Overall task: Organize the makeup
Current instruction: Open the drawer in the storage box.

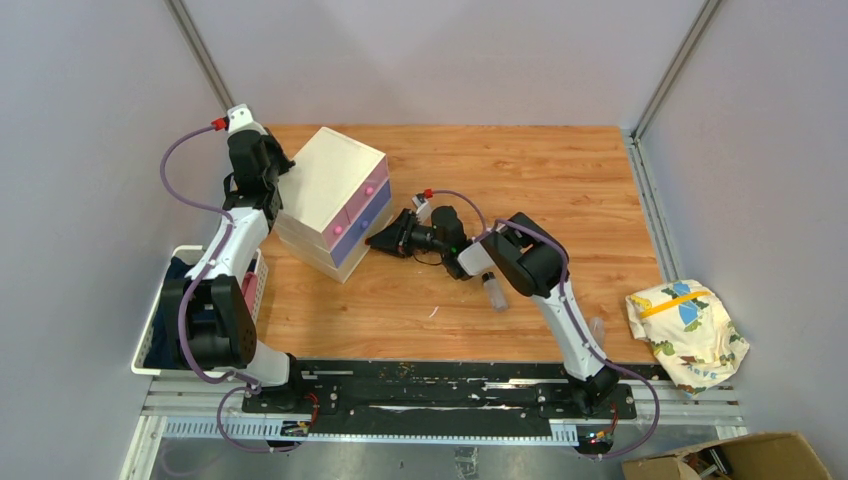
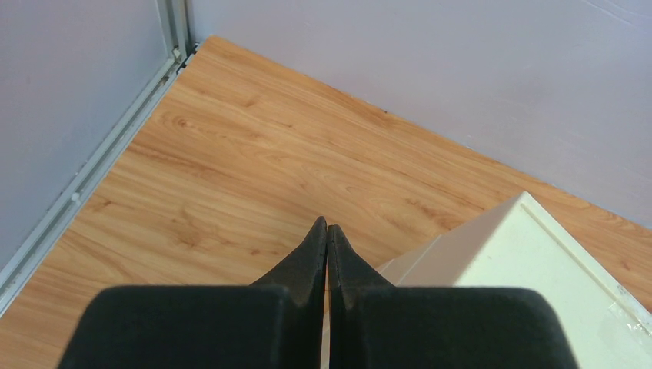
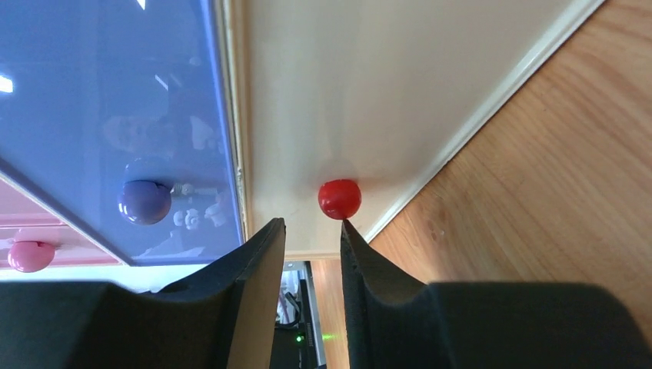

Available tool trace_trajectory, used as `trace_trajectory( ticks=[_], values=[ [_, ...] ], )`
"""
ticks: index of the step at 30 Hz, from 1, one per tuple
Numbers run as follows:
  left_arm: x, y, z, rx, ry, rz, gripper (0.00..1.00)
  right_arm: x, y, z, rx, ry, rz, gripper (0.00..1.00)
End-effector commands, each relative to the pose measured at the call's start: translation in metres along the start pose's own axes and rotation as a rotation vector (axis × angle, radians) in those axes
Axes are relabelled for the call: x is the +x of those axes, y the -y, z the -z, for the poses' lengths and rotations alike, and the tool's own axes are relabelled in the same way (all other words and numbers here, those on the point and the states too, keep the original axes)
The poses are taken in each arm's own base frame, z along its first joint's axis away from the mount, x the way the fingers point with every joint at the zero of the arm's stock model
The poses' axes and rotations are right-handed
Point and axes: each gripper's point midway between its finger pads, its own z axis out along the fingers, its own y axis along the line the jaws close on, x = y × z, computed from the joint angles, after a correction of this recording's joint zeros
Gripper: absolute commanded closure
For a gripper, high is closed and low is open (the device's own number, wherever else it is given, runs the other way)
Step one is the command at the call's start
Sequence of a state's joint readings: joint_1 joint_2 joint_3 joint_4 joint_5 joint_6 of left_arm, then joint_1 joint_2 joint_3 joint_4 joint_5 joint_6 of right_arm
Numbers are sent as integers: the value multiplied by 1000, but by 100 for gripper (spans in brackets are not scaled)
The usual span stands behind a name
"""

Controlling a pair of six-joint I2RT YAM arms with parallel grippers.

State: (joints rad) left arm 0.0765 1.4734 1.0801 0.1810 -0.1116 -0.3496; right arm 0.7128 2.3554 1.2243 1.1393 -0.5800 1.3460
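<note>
Right wrist: right gripper, slightly apart, is hovering off-centre at red knob; centring before closing advisable. Left gripper: together.

Everything's lit bright and even from overhead, so only soft, short shadows are thrown on the table. Glints and smeary reflections are picked up on the glossy purple drawer. The near fingers are rendered a bit soft, the rest is kept sharp enough
</note>
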Motion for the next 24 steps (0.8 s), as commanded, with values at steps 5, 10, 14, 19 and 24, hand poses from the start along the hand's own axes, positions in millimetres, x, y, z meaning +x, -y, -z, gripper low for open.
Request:
trace_trajectory(
  ticks=[5,10,14,19,24],
  values=[
    [61,-4,6,2,-196,-22,100,-6,1,-9,-28,-10,-15,64],
    [58,-3,7,7,-190,-21,100,-9,6,-10,-9,6,-17,64],
    [59,-3,8,9,-192,-21,100,-14,10,-14,5,24,-23,65],
    [59,-2,9,13,-193,-19,100,-16,9,-18,21,40,-13,67],
    [56,-2,9,16,-185,-18,100,-16,6,-23,30,45,0,72]
  ],
)
